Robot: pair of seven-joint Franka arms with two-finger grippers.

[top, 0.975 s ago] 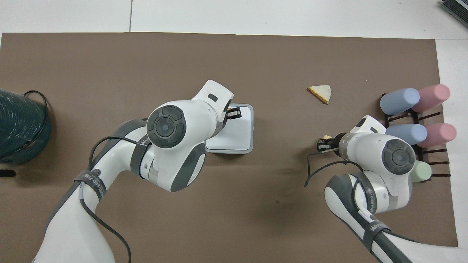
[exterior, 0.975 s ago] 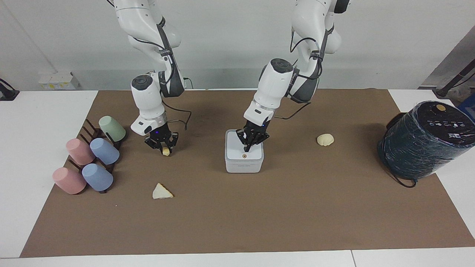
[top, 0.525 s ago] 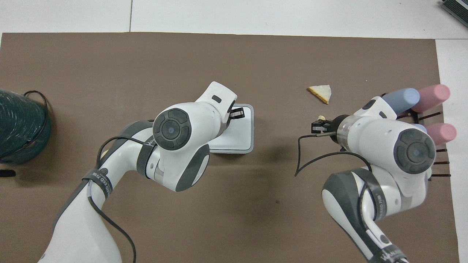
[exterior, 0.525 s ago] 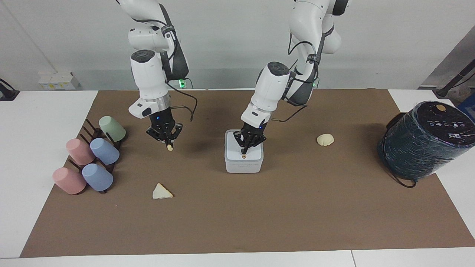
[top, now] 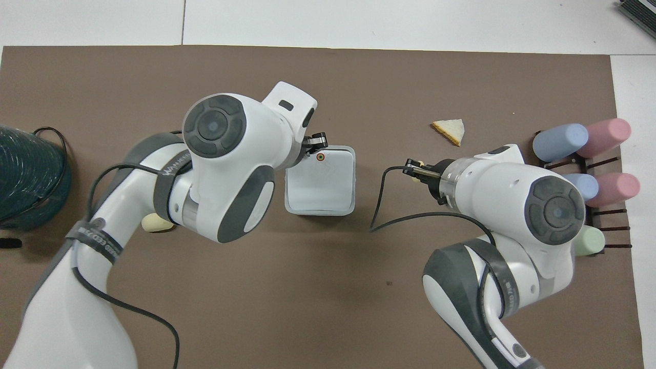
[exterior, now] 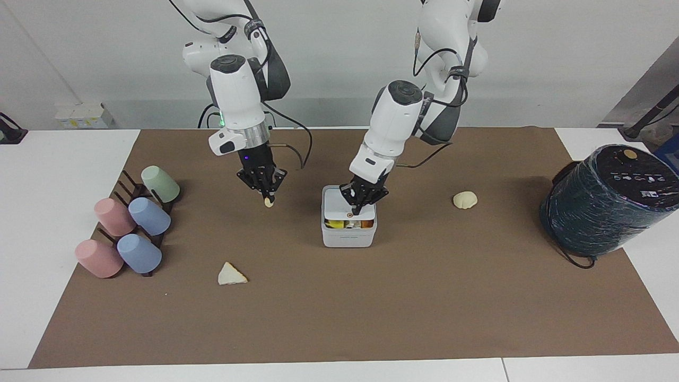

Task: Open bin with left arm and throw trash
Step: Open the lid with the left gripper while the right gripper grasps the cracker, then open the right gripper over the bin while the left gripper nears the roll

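The white square bin (exterior: 348,236) stands mid-mat, its lid (exterior: 345,204) lifted ajar, with yellow and orange contents showing in the gap. In the overhead view the lid (top: 323,182) shows its brown button (top: 321,157). My left gripper (exterior: 358,209) is shut, its tip at the lid's button edge; it also shows in the overhead view (top: 313,146). My right gripper (exterior: 268,196) is shut on the tiny nugget (exterior: 269,202), held in the air over the mat between the cups and the bin. The wedge (exterior: 231,275) and the shell piece (exterior: 464,200) lie on the mat.
A rack of pastel cups (exterior: 130,228) stands at the right arm's end. A big dark wrapped cylinder (exterior: 610,199) stands at the left arm's end. The brown mat (exterior: 371,307) covers the white table.
The bin lid has popped up from shut to ajar under my left gripper. My right gripper has lifted the nugget off the mat and carried it toward the bin.
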